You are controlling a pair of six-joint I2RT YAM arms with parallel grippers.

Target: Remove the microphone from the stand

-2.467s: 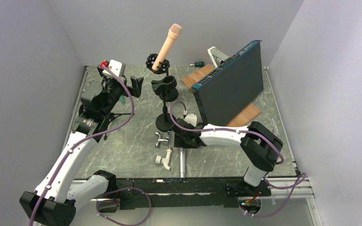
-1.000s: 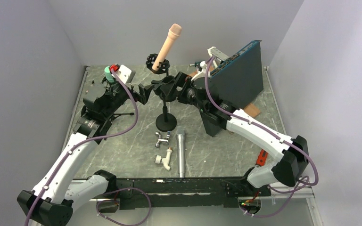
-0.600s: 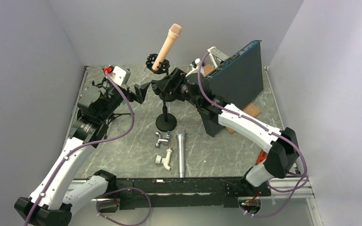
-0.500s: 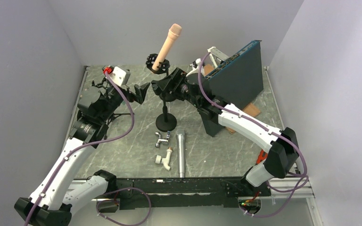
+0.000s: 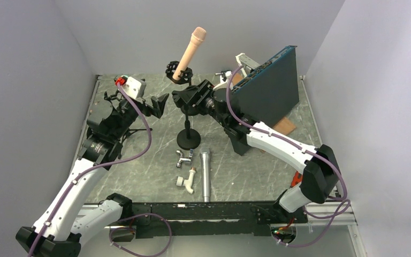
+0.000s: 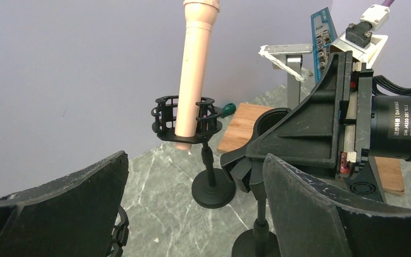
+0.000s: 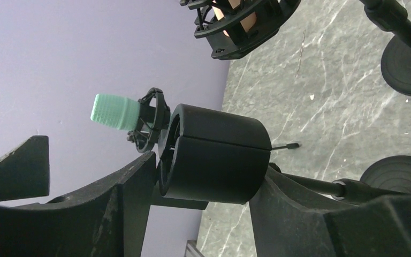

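Observation:
A beige microphone (image 5: 189,52) stands tilted in a black shock mount (image 5: 177,70) on the far stand; it also shows in the left wrist view (image 6: 195,69). A grey microphone (image 5: 205,176) lies on the table in front. The middle stand (image 5: 188,140) has an empty black clip (image 7: 214,155). My right gripper (image 5: 192,97) is shut on that clip, one finger on each side (image 7: 206,170). My left gripper (image 5: 157,105) hangs open and empty left of the clip (image 6: 192,209). A green microphone (image 7: 115,111) sits in a third mount at the far left.
A dark box (image 5: 262,99) stands on edge on a wooden board (image 5: 283,128) at the right. Metal tap parts (image 5: 184,157) and a white pipe fitting (image 5: 187,182) lie beside the grey microphone. A screwdriver (image 5: 225,72) and a white bracket (image 5: 246,61) are at the back.
My right arm rose from the table beside the grey microphone and closed on the middle stand's clip. My left gripper drew back slightly to the left. The last half second shows almost no motion.

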